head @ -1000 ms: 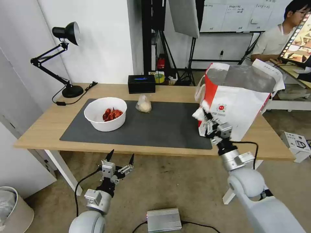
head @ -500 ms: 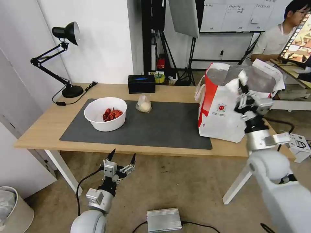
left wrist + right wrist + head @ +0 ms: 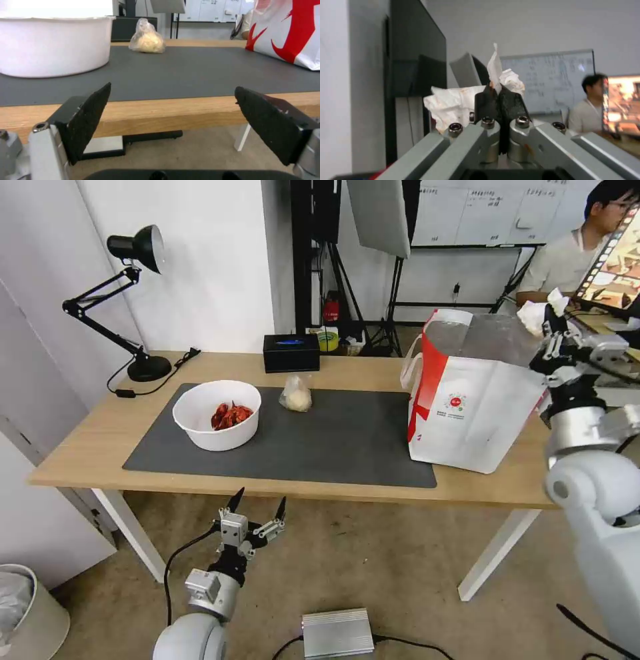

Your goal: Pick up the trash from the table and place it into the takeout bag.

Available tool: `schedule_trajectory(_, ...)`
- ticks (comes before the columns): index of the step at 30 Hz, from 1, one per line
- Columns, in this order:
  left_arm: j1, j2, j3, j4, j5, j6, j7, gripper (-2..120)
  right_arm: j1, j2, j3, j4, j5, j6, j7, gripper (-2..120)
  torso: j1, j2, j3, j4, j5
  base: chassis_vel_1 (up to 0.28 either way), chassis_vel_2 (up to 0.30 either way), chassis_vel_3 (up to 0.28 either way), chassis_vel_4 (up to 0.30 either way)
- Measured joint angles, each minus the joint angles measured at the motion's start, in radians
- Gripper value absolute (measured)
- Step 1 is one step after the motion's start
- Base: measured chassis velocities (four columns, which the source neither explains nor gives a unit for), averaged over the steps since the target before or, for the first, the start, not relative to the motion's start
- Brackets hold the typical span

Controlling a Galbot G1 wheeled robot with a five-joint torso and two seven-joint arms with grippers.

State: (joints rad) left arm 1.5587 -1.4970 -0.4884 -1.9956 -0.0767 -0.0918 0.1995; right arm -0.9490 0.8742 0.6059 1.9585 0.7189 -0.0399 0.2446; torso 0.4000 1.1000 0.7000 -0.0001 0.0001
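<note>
Progress is judged to be partial, with one piece of trash in transport and at least two more pieces waiting. The crumpled white tissue [image 3: 535, 315] is held by the right end effector [image 3: 551, 328], whose jaws are pressed together on it, as is seen clearly in the right wrist view [image 3: 453, 105]. It is raised above the right rim of the takeout bag [image 3: 480, 407], near the mouth with the silver lining, but it is not yet inside; release over the opening is judged to be the step in hand.

The bag stands upright at the right end of the surface [image 3: 87, 440], partly on the right edge of the dark grey mat [image 3: 333, 440].

Two pieces are not yet collected. The white bowl of red shells [image 3: 217, 415] is placed on the left part of the mat, and the small clear knotted bag [image 3: 296, 394] lies near the back edge of the mat, close to its middle. The clear clamshell box cannot be found on the surface; whether it is already in the bag cannot be told.

The left end effector [image 3: 258, 505] is kept below the front edge of the surface, with its jaws spread wide and nothing between them.
</note>
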Motion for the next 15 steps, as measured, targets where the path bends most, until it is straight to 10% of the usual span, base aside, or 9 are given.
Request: schedule_trajectory(15, 0.008, -0.014, -0.005, -0.010, 0.010, -0.002, -0.001, 100, 0.098, -0.095, -0.008, -0.026, 0.221, -0.273, 0.144, 0, 0.000, 0.000, 0.000, 0.0001, 0.0000, 0.000, 0.000, 0.000, 0.000)
